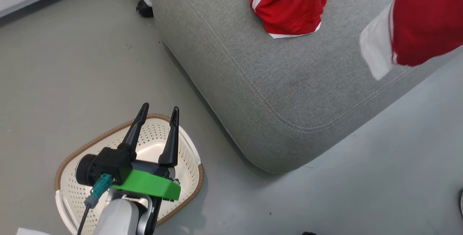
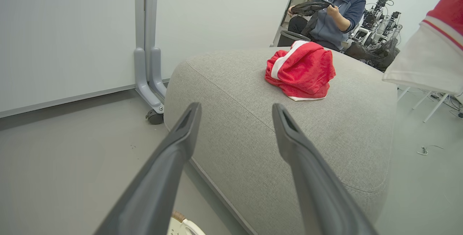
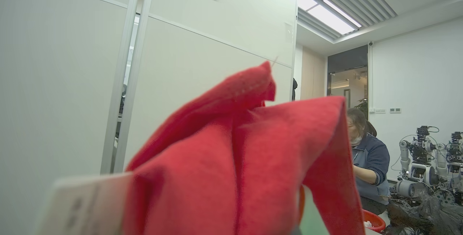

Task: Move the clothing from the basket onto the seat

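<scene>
A grey floor point(image 1: 72, 65) and pale partition walls frame the work, with the light grey seat point(image 1: 271, 83) as the landmark.

One red garment with a white stripe point(image 1: 289, 5) lies crumpled on the seat, well in from its seam. A second red garment point(image 1: 427, 21) hangs in the air above the seat's right side, its white hem dangling toward the stitched edge. The right tool is pressed together, and the red cloth and white label point(image 3: 83, 202) bunched right against its wrist camera suggest it is pinching this garment. The cream perforated basket point(image 1: 186, 166) stands on the floor just off the seat's rounded corner. The left tool point(image 1: 160, 107) hovers over it with its fingers spread and nothing between them.

Risks, as I judge them: the hanging garment sits close to the seat's edge, so letting go there could let the loose hem drag it over the rounded side onto the floor. The soft cloth could also catch on the fingers and cling when they part.

Count: two garments, one on the seat and one held; one basket; one seat; two tools. Beyond the seat there is one person point(image 2: 336, 11), seated.
</scene>
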Controlling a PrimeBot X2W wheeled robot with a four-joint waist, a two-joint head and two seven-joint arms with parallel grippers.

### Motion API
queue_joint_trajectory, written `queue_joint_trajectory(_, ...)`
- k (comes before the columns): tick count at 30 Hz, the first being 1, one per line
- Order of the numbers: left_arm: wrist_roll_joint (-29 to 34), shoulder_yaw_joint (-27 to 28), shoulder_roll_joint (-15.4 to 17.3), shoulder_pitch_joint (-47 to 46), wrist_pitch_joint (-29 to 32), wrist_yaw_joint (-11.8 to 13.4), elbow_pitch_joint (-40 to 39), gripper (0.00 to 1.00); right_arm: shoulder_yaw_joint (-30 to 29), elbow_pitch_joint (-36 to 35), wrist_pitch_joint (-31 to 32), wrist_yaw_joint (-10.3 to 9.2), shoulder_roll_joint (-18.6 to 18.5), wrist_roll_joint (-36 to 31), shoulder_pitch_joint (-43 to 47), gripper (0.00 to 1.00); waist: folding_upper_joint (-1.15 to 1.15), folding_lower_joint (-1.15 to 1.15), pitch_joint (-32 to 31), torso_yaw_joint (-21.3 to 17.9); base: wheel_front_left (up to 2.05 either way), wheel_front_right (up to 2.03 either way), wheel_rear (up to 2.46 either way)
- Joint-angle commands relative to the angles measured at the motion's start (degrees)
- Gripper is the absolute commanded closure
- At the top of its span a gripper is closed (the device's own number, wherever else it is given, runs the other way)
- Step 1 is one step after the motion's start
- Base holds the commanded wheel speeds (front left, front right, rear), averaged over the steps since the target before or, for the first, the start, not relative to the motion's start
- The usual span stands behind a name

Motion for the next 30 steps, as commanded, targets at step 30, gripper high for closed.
queue_joint_trajectory(30, 2.3, -5.4, 2.6, -11.8, -0.2, -0.1, -3.3, 0.00, 3.4, 30.7, -0.2, -0.05, -10.5, -2.3, -27.2, 1.00, 0.00, 0.00, 26.8, 15.5, 0.00, 0.00, 0.00)
